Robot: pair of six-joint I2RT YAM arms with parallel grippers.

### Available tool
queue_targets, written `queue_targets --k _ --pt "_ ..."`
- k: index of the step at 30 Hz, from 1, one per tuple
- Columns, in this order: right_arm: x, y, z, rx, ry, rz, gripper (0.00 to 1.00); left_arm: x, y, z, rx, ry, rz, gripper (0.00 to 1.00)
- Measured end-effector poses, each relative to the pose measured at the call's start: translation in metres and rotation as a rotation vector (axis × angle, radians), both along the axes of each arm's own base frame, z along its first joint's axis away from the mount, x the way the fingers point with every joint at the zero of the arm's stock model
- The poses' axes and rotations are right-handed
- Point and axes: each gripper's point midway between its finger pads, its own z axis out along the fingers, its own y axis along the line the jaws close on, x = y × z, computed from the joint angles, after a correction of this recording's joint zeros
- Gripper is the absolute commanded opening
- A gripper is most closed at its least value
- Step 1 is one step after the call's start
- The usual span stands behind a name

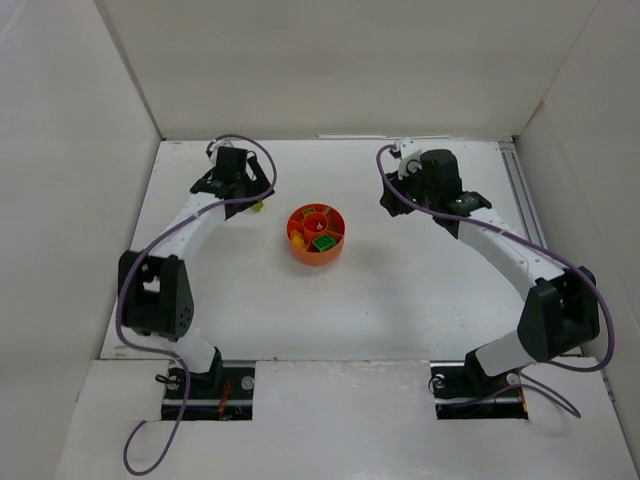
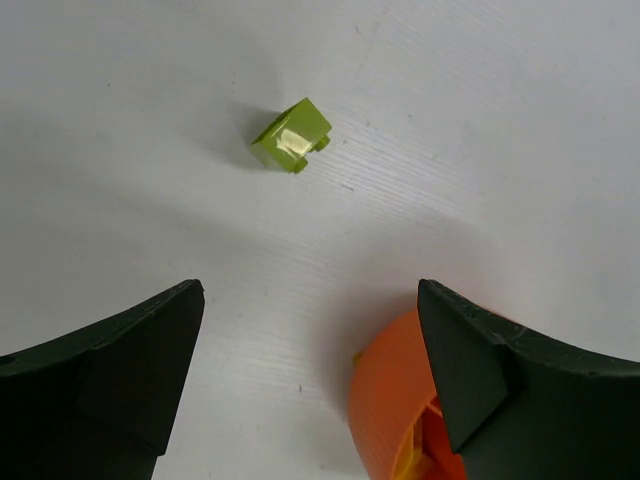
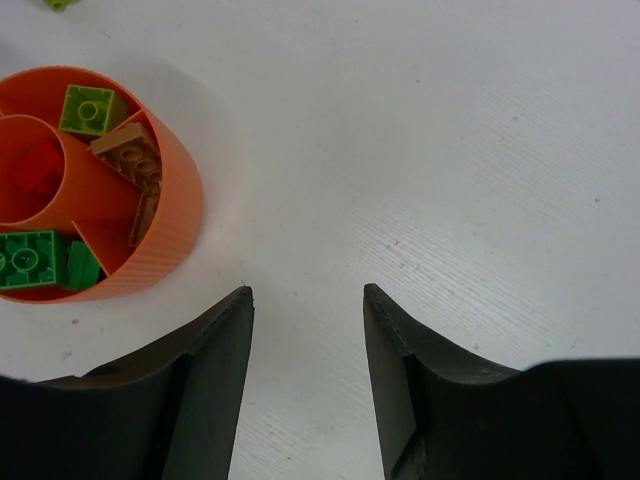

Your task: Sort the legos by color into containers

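We have the left gripper (image 2: 310,295) wide open and empty, poised near the dish's (image 1: 318,258) left side to straddle, we reckon, the loose lime brick (image 2: 291,138) on the worktop (image 2: 500,120) there; right gripper (image 3: 307,295) sits part-open, holding nothing, right of the dish.

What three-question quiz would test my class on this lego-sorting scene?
1. True or false: the lime brick lies inside the orange dish.
2. What colour are the bricks in the dish's central cup? A red, B yellow, C blue.
3. Fill the gap: the ____ arm's fingers are nearest the lime brick.

Key: 1 false, it lies outside the dish; 2 A; 3 left, the left fingers stand open just short of it.
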Motion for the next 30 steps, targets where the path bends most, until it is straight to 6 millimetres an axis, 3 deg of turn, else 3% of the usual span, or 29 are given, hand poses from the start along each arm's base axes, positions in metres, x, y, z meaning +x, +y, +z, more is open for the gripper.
queue_targets --k 5,11,15,19,23,25,30 --pt "0.002 -0.011 -0.003 -0.007 0.015 -0.025 0.53 0.032 -0.002 -0.039 0.086 0.07 -0.024 0.85" --pt "0.005 -0.02 -0.01 -0.019 0.035 -0.046 0.53 0.043 0.004 -0.061 0.216 0.089 -0.151 0.85" --pt "0.006 -0.022 -0.021 -0.031 0.067 -0.05 0.53 0.051 0.009 -0.066 0.268 0.076 -0.238 0.77" --pt "0.008 -0.021 -0.029 -0.042 0.089 -0.046 0.53 0.059 0.011 -0.078 0.299 0.074 -0.306 0.61" --pt "0.008 -0.02 -0.034 -0.048 0.106 -0.039 0.52 0.062 0.006 -0.102 0.309 0.11 -0.373 0.59" --pt "0.008 -0.02 -0.034 -0.049 0.105 -0.036 0.52 0.06 0.003 -0.11 0.303 0.125 -0.402 0.51" --pt "0.009 -0.019 -0.033 -0.049 0.102 -0.032 0.5 0.066 -0.003 -0.108 0.295 0.09 -0.439 0.47"
